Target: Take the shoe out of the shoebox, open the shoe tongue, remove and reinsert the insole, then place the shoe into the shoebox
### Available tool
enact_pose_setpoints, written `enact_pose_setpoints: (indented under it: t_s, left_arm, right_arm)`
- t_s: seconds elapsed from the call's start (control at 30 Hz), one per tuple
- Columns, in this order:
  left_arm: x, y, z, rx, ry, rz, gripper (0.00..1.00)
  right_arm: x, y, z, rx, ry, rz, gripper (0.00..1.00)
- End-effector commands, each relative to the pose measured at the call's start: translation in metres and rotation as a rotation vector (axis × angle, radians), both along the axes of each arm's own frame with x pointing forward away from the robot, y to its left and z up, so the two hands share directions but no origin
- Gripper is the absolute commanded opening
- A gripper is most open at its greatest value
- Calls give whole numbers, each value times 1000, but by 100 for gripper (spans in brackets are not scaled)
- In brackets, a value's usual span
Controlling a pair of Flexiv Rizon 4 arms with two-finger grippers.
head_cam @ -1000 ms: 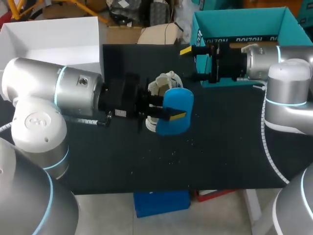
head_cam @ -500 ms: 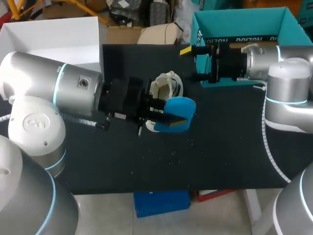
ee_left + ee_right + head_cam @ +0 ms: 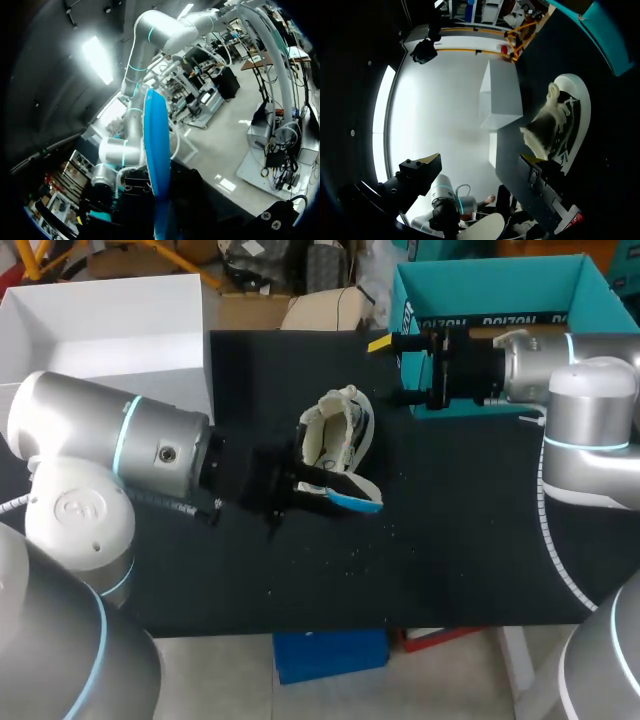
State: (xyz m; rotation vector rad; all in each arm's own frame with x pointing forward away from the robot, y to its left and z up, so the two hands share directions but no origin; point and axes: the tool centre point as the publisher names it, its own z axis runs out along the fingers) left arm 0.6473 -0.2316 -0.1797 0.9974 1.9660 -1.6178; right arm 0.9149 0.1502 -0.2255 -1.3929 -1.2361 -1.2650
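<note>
A white sneaker [image 3: 337,432] lies on the black table mat, its opening turned toward my left arm. My left gripper [image 3: 332,489] is shut on the blue insole [image 3: 358,501], which it holds edge-on just in front of the shoe. In the left wrist view the blue insole [image 3: 156,160] stands up thin between the dark fingers. My right gripper [image 3: 400,370] hangs open and holds nothing, beside the teal shoebox [image 3: 490,295] at the back right. In the right wrist view the sneaker [image 3: 560,120] lies ahead of the right gripper [image 3: 477,167].
A white open box [image 3: 100,325] stands at the back left, off the mat's corner. The teal shoebox's wall [image 3: 600,35] is close beside the right gripper. The mat's front half [image 3: 400,570] carries only small white specks.
My left wrist has rolled, so the insole has gone from broad face up to edge-on, and it now sits a little lower and nearer. The right arm and the shoe have not moved.
</note>
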Motion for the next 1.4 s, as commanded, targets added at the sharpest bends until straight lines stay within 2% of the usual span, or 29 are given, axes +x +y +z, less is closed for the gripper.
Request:
enact_pose_setpoints:
  t_s: [0.03,0.27,0.3,0.4,0.43,0.5,0.57,0.63,1.23,1.27,1.3,1.37,1.4]
  left_arm:
    - [2,3,-1,-6,-5,-7,0]
    - [2,3,-1,-6,-5,-7,0]
    - [-1,0,-2,-44,-129,-33,0]
    - [1,2,-17,-139,-320,9,0]
    - [5,4,-23,-122,-350,40,0]
    - [13,13,-36,-210,-411,50,0]
    - [24,21,-49,-235,-470,70,0]
    - [39,26,-61,-217,-532,67,0]
    - [39,26,-61,-217,-532,67,0]
    - [41,24,-61,-205,-638,60,0]
    - [42,22,-62,-247,-667,55,0]
    - [47,21,-64,-219,-828,42,0]
    - [50,22,-65,-252,-846,36,0]
  right_arm:
    - [0,2,-1,0,-1,-4,100]
    - [0,2,-1,0,-1,-4,100]
    - [0,2,-1,0,-1,-4,100]
    - [0,2,-1,0,-1,-4,100]
    - [0,2,-1,0,-1,-4,100]
    - [0,2,-1,0,-1,-4,100]
    - [0,2,-1,0,-1,-4,100]
    - [0,2,-1,0,-1,-4,100]
    - [0,2,-1,0,-1,-4,100]
    - [0,2,-1,0,-1,-4,100]
    - [0,2,-1,0,-1,-4,100]
    - [0,2,-1,0,-1,-4,100]
    - [0,2,-1,0,-1,-4,100]
